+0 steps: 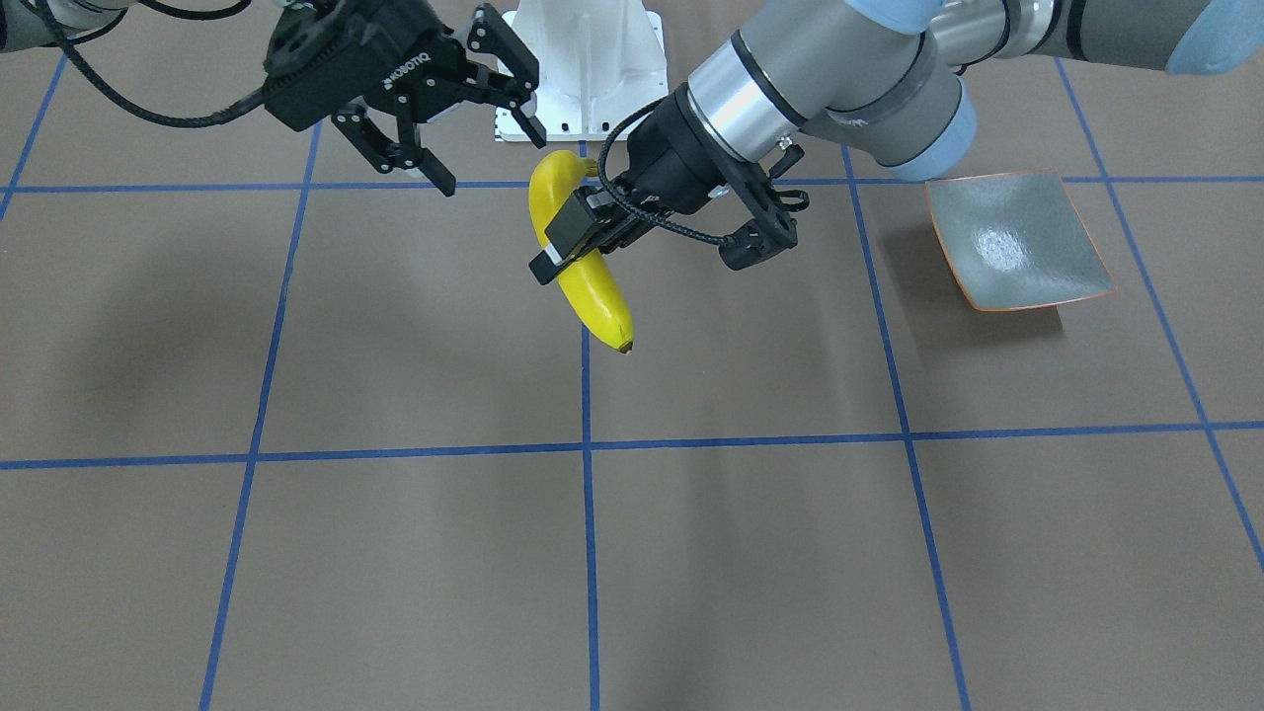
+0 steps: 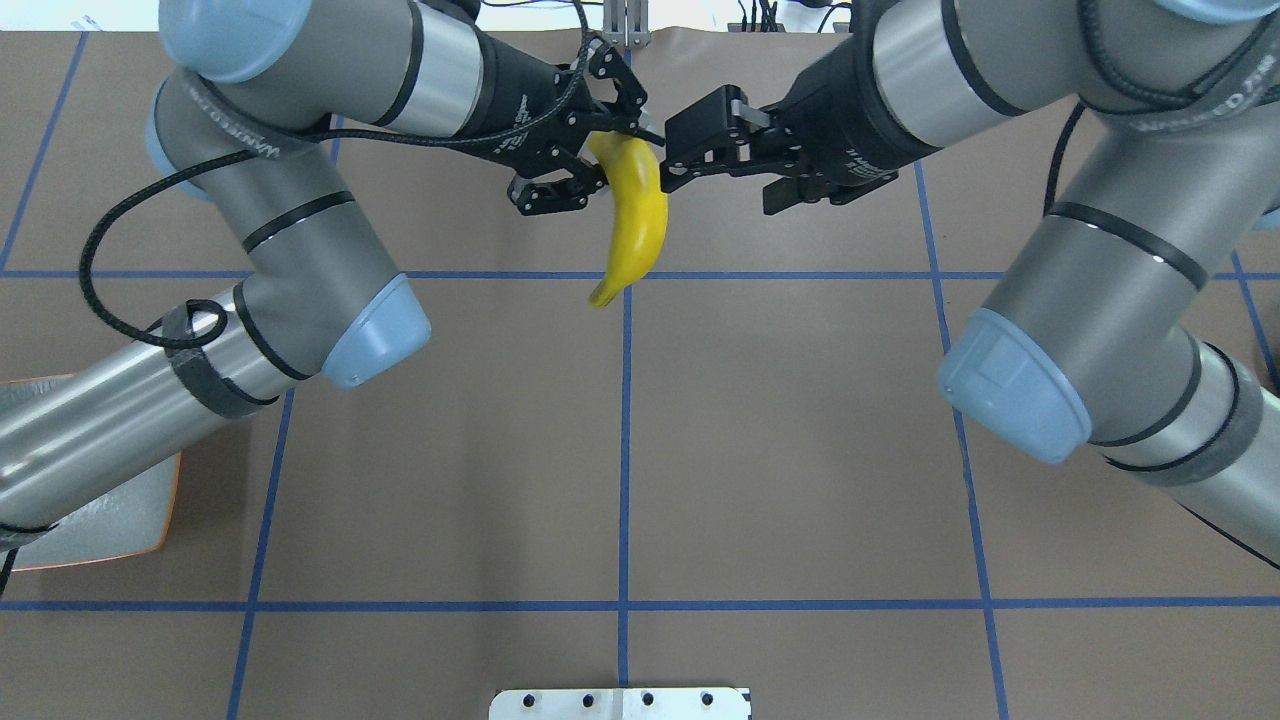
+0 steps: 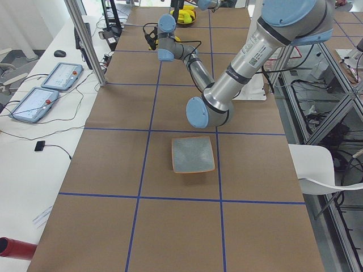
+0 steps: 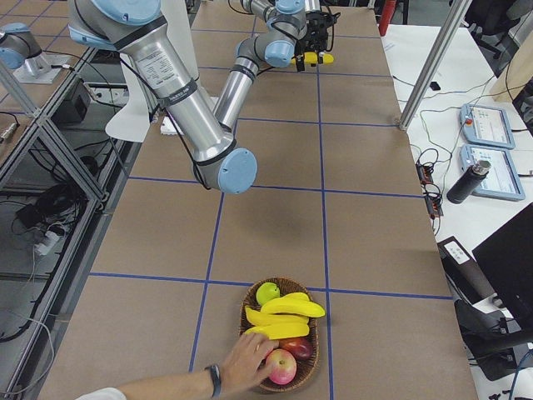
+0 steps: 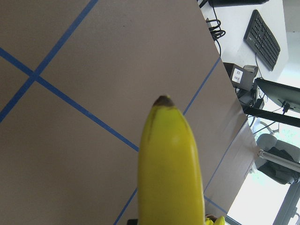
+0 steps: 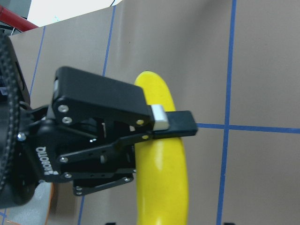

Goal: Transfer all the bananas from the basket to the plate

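At the far left of the overhead view, the square, glossy grey-green plate (image 2: 110, 525) with a thin orange rim lies flat on the brown paper-covered table (image 2: 450, 480), half hidden under the grey left arm (image 2: 280, 260). The exterior left view shows it near the table's mid-width, well in from both long edges. Brown surface crossed by blue tape lines (image 2: 625, 450) lies between it and the centre. There the left gripper (image 2: 603, 140) pinches a smooth, bright yellow curved banana (image 2: 640, 215) in its jaws, held in the air over the middle tape line, its small dark tip pointing away from the gripper. Just right of it the right gripper (image 1: 491, 160) has its jaws spread wide, close beside the banana. Well apart, toward the table's right end, a brown woven basket (image 4: 250, 312) holds more yellow bananas (image 4: 287, 315), red apples (image 4: 281, 365) and a green fruit (image 4: 267, 292), with a person's hand (image 4: 248, 360) on its near rim.
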